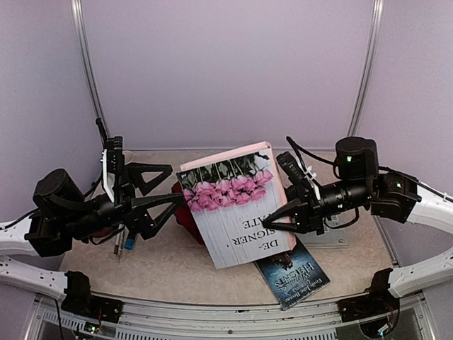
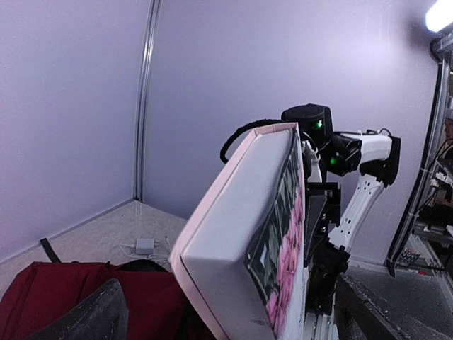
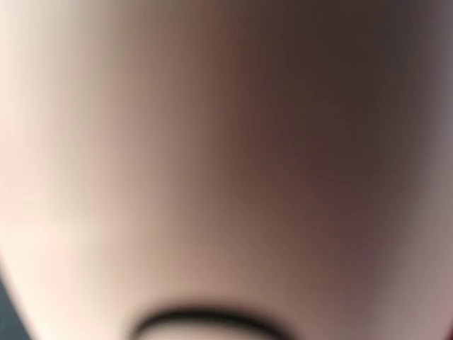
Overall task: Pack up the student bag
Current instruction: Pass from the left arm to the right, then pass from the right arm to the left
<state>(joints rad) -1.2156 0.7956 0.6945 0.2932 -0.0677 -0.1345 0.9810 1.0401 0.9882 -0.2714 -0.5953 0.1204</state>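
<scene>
Top external, student bag (image 1: 187, 216) beside spread left gripper (image 1: 177, 184), right gripper (image 1: 276, 193) grasping book (image 1: 233, 212).

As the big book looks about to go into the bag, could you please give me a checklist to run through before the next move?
1. Right gripper holds the rose-cover book: ok, it is clamped on the book's right edge, and the book is raised and tilted.
2. Left gripper free to help: ok, jaws open beside the book's left edge, holding nothing.
3. Student bag below the book: ok, red fabric shows beneath it.
4. Bag mouth open: cannot tell, the book hides it.
5. Right wrist view usable: not ok, it is only a blur.
6. Dark blue book waiting: ok, it lies flat on the table.
</scene>
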